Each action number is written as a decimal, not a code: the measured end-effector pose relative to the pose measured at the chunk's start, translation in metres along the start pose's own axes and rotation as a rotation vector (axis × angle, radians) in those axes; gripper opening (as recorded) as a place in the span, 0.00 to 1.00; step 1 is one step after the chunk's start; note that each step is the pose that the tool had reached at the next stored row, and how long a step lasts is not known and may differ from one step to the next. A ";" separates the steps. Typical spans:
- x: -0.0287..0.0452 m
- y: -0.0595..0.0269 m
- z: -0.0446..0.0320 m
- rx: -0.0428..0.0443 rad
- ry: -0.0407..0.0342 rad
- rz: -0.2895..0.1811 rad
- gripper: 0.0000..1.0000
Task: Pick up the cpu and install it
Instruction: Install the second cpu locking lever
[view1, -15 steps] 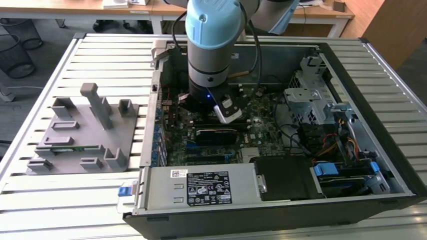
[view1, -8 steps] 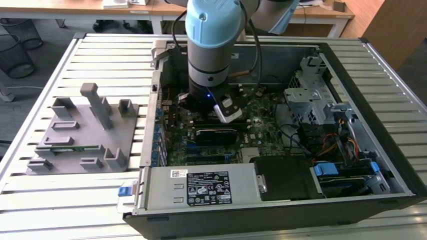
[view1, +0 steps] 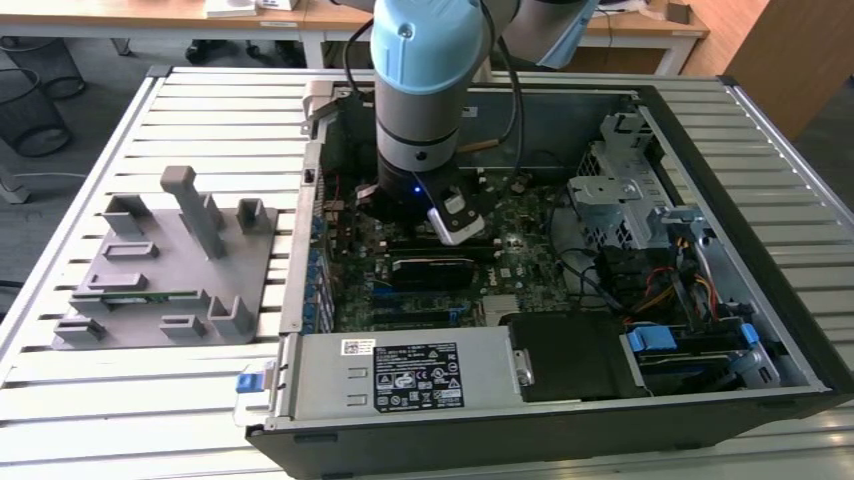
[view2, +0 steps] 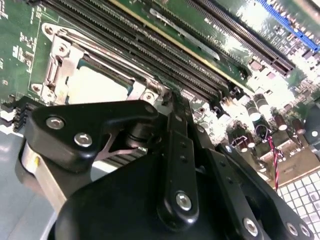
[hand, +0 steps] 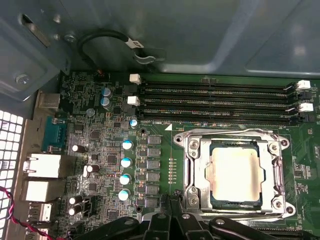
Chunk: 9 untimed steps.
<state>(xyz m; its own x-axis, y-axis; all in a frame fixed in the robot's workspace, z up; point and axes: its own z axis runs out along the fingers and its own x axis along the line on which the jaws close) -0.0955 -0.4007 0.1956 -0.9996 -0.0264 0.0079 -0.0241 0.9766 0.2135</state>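
We judge the install step nearly done: the cpu already lies flat inside the socket frame on the motherboard, our gripper hangs just beside that frame, jaws closed on nothing, so retreat calls for a clean lift.

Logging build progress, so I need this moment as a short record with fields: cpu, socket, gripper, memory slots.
cpu: silvery chip lying flat inside the socket
socket: metal frame around the cpu
gripper: just beside the socket, holding nothing, fingers together
memory slots: long black slots running beside the socket
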 end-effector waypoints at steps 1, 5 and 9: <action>0.0000 0.0000 -0.0002 0.0001 0.0000 0.000 0.11; 0.0001 0.0006 -0.0031 0.0002 0.0001 0.000 0.11; 0.0001 0.0014 -0.0065 0.0002 0.0000 0.000 0.11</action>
<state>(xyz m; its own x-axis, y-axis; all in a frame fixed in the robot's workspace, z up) -0.0955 -0.4007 0.2023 -0.9996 -0.0264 0.0079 -0.0241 0.9767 0.2133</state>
